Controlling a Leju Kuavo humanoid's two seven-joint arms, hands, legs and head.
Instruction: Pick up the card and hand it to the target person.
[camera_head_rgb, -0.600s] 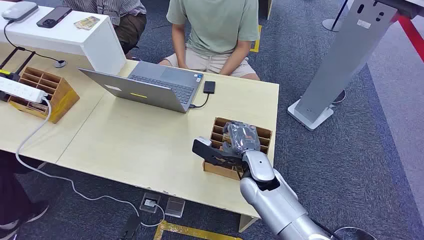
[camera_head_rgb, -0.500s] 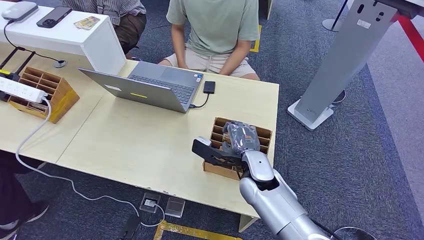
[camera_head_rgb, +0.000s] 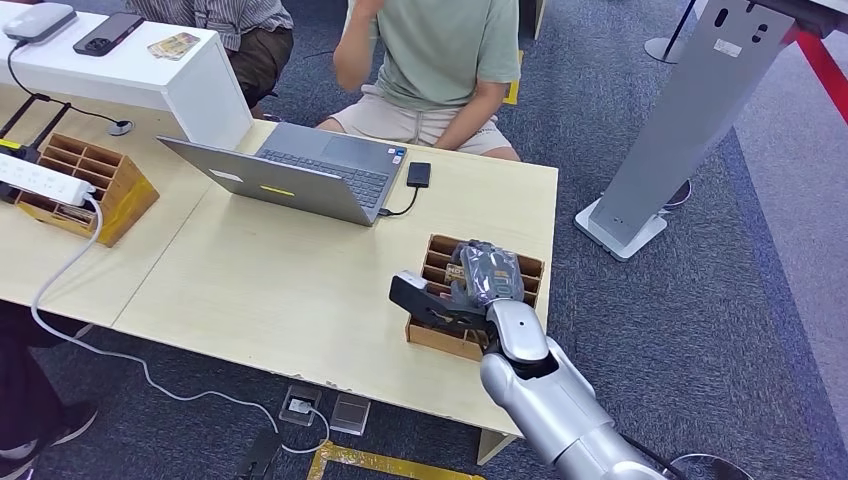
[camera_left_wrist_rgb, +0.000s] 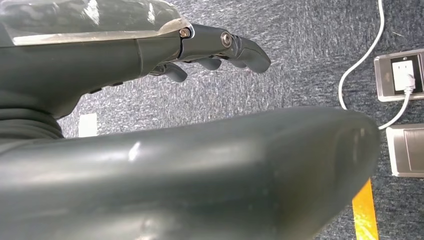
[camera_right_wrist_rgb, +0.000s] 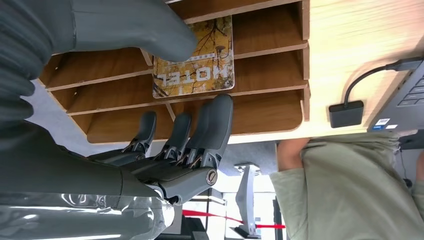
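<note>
Card (camera_right_wrist_rgb: 195, 57) stands in the wooden organizer (camera_head_rgb: 528, 268) near the tabletop's right edge. Right robot hand (camera_right_wrist_rgb: 165, 100) brackets it, fingers apart, not gripping. Thin, stiff, slick; pinch the exposed edge.

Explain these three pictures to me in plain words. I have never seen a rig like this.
This is a humanoid robot with two silver arms.

The wide picture looks down from its head. Its right robot hand reaches over a wooden slotted organizer on a light wooden table, which also holds a laptop. A person sits across the table.

The picture with the wooden shelves comes from a camera at the right wrist. The thumb rests on a yellow card printed HOTEL, which stands in the organizer, fingers just beside it. It is not lifted yet.

The last picture is from the left wrist. The left robot hand hangs empty above the carpet.
</note>
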